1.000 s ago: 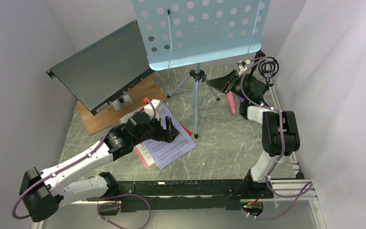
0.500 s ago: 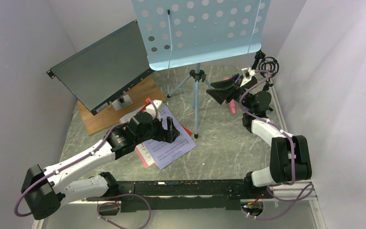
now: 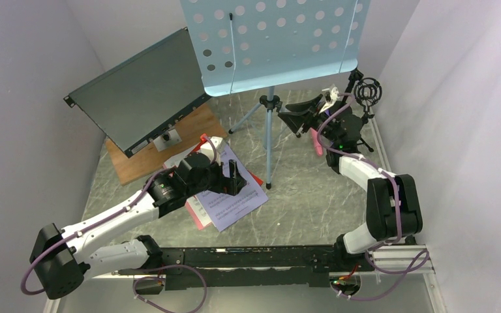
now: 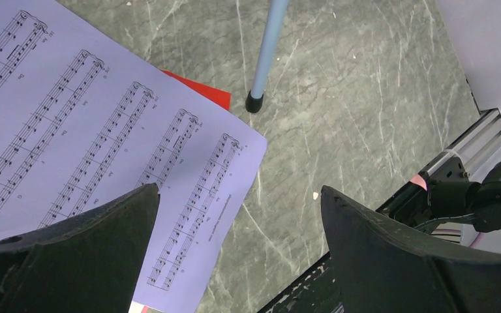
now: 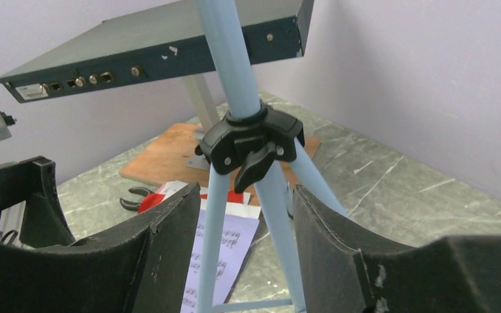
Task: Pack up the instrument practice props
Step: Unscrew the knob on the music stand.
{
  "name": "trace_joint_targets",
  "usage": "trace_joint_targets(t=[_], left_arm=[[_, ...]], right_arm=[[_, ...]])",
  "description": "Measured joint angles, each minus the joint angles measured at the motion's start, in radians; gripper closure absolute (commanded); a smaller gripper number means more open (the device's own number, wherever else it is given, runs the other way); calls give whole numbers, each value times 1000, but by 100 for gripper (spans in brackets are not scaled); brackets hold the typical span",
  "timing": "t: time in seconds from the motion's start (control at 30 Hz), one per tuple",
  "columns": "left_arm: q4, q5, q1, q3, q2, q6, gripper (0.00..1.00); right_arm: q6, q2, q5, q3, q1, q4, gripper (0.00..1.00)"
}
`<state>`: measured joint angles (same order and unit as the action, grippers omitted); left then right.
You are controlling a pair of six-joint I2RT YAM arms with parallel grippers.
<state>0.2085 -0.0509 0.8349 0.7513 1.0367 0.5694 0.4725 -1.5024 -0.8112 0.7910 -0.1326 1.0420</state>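
The light-blue perforated music rack (image 3: 274, 39) stands at the back on its tripod legs (image 3: 267, 130). My right gripper (image 3: 290, 120) is open beside the tripod hub (image 5: 251, 140). In the right wrist view (image 5: 244, 190) two pale-blue legs show between its jaws, with no contact visible. My left gripper (image 3: 233, 177) is open and empty just above the sheet-music pages (image 3: 225, 199). In the left wrist view (image 4: 238, 195) it hangs over the lilac page's (image 4: 91, 150) corner, with a red page (image 4: 199, 91) beneath. A pink microphone (image 3: 316, 140) lies under the right arm. A black mic support (image 3: 367, 91) stands at the far right.
The large dark metal box (image 3: 140, 88) leans at the back left above a wooden board (image 3: 163, 150). Red-handled pliers (image 5: 134, 199) lie by the pages. A tripod foot (image 4: 254, 101) rests close to the pages' right edge. Walls close in on both sides.
My right arm has swung its open gripper left and levelled it towards the tripod hub. My left arm has shifted only slightly over the pages.
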Motion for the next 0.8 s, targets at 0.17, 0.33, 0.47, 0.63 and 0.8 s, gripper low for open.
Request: trace_joint_targets(t=[0.17, 0.33, 0.47, 0.63, 0.8], left_arm=[[0, 0, 0, 1, 0, 0, 1], [0, 0, 0, 1, 0, 0, 1], [0, 0, 0, 1, 2, 0, 1], [0, 1, 0, 1, 2, 0, 1], [0, 1, 0, 1, 2, 0, 1]], right_arm=[[-7, -10, 2, 40, -8, -5, 51], [-45, -11, 3, 68, -23, -49, 57], [-77, -11, 8, 79, -28, -88, 61], [-108, -17, 6, 87, -28, -129, 73], [-156, -21, -11, 105, -30, -172, 93]])
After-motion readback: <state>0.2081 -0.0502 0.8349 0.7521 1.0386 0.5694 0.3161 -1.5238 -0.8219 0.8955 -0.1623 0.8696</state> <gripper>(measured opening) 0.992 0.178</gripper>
